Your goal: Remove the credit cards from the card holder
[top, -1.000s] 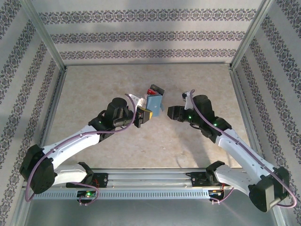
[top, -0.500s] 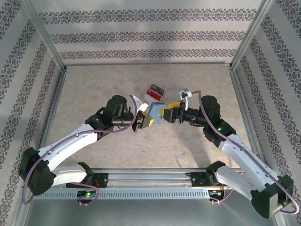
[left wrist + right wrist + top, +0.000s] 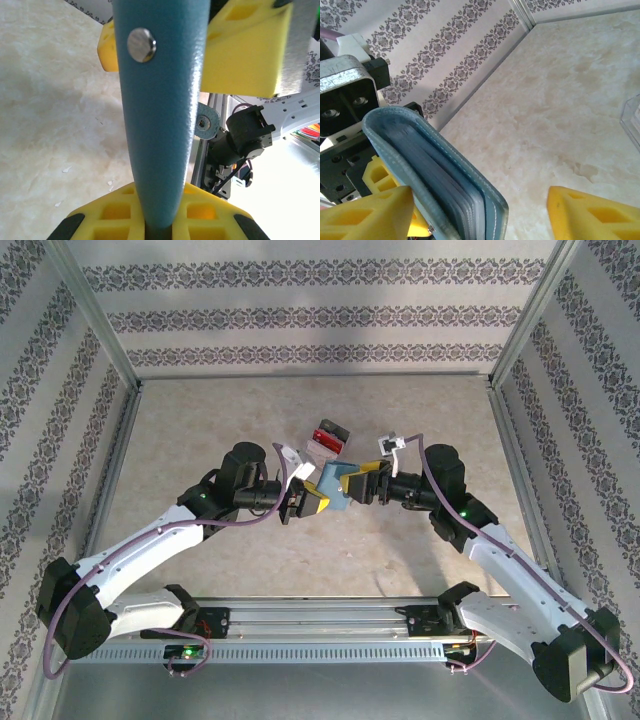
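Card holder (image 3: 332, 494) held up just in front of the clear box (image 3: 327, 436), cards (image 3: 452, 192) packed inside.
Left gripper (image 3: 316, 503) clamps the holder's end; right gripper (image 3: 350, 484), apart a second ago, now straddles its edge with jaws wide.

A beige, marble-patterned bench (image 3: 200, 430) spreads between patterned walls (image 3: 320, 315). A small clear plastic box (image 3: 328, 435) with red and dark contents lies on it near the middle, slightly towards the far side.

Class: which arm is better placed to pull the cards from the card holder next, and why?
Right, probably: the right gripper is open astride the card holder, cards facing it; the left gripper is busy clamping it.
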Tool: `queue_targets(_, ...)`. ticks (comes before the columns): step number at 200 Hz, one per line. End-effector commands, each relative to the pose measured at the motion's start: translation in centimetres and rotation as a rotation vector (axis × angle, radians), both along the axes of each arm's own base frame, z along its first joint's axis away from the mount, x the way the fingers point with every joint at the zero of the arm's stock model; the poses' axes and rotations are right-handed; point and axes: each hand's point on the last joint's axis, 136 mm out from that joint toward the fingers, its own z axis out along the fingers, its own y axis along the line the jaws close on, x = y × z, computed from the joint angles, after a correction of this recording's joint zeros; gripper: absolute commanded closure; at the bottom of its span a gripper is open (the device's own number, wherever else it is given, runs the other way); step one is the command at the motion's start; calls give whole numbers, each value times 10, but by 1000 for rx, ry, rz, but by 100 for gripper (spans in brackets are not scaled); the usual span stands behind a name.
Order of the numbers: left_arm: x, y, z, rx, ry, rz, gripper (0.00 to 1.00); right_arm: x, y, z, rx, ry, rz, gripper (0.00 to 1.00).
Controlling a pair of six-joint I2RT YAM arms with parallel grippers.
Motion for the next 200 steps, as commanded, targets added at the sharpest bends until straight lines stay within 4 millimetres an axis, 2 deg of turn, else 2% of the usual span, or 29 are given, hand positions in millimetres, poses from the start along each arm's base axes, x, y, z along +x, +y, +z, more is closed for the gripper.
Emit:
queue_targets(1,-7,-1,19,-59,-54,-52,100,-3,0,8,30,-32,28,38)
queue_targets(26,-5,-2,16,-51,-44,-48,100,-8,4,16,64,-46,65,54)
queue_targets(43,-3,-3,14,-46,-30,-40,100,-11,7,19,85,-44,94,68)
queue_targets(60,4,-3,10,-36,-14,-4,94,-13,9,21,95,-36,109,87)
queue_targets(68,7,-3,10,-32,-6,10,89,-13,9,21,96,-32,107,91)
queue_targets(91,15,-3,7,-14,20,53,66,-7,8,19,94,-15,67,97)
queue_targets(124,32,0,4,-3,35,155,46,1,9,17,89,13,10,98)
queue_targets(150,37,-2,7,-39,21,180,28,6,15,17,78,17,-17,98)
queue_targets(172,35,-8,11,-68,19,147,25,7,22,19,76,19,-3,98)
queue_targets(200,36,-14,9,-76,35,123,29,7,29,22,75,16,26,97)
